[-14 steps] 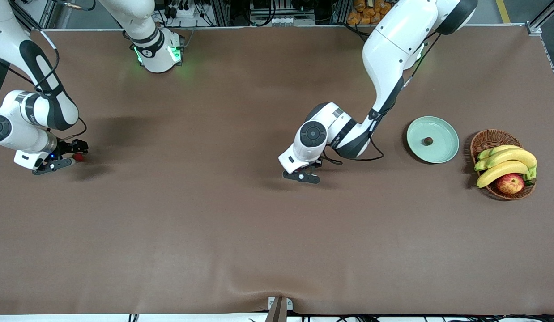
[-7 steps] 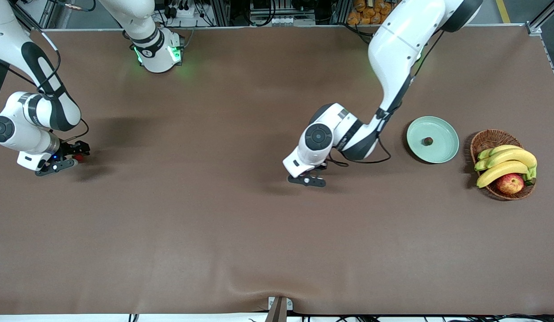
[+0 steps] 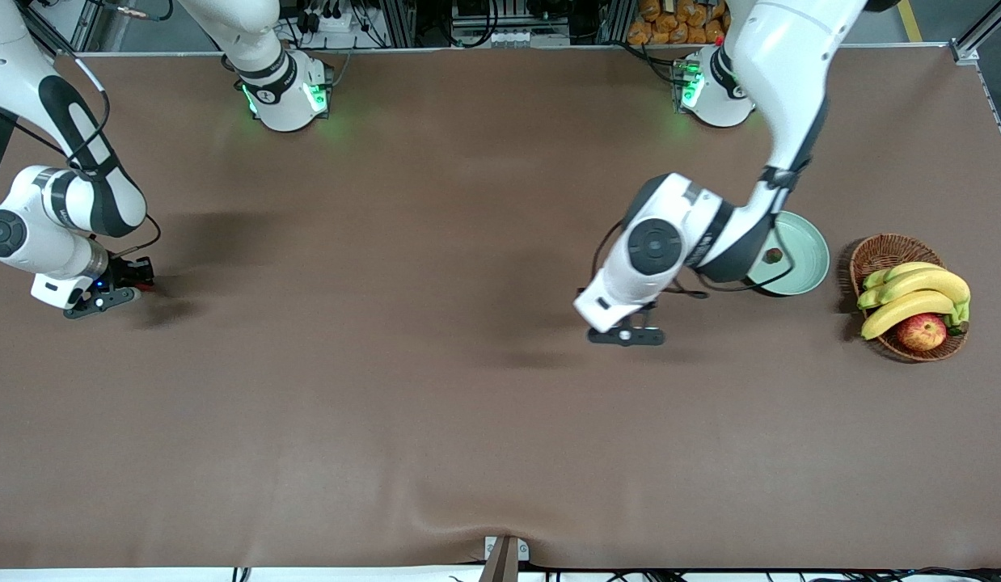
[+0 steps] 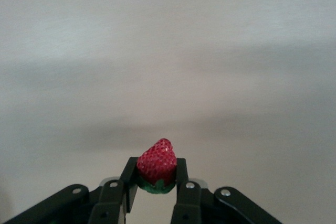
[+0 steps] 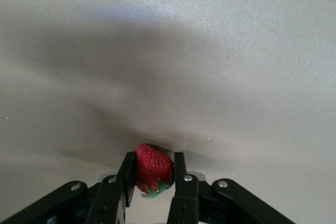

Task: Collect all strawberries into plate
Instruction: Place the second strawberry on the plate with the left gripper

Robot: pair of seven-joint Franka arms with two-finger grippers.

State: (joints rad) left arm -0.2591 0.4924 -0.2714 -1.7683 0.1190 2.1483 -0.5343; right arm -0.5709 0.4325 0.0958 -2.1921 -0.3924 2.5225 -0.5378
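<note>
Left gripper (image 3: 627, 335): over bare brown table cloth (image 3: 436, 420), toward the left arm's end, short of the plate. Its two black fingers (image 4: 181, 174) pinch a small red strawberry with a green leafy cap (image 4: 156, 164), cap down between the pads and tip pointing out, so the berry sits seated, not dangling.

Right gripper (image 3: 104, 297): low at the right arm's end of the table. Its fingers (image 5: 179, 174) are closed onto a second red strawberry (image 5: 153, 168); the pads press its flanks and the leaves poke out below. Whether the berry is clear of the cloth I cannot tell.

Round pale mint-green plate (image 3: 808, 250): on the table beside the brown wicker basket (image 3: 880, 250), partly hidden by the left arm's wrist. A third small berry (image 3: 774, 255), showing dark, lies in it near the middle.

Basket contents: yellow bananas (image 3: 913, 299) and a red-yellow apple (image 3: 921, 331), no part of this job.

Progress, as I judge it: one berry plated, two in grip; the left one is closer to delivery.

Next call: carry over the rim and release low, so the berry does not roll out.
</note>
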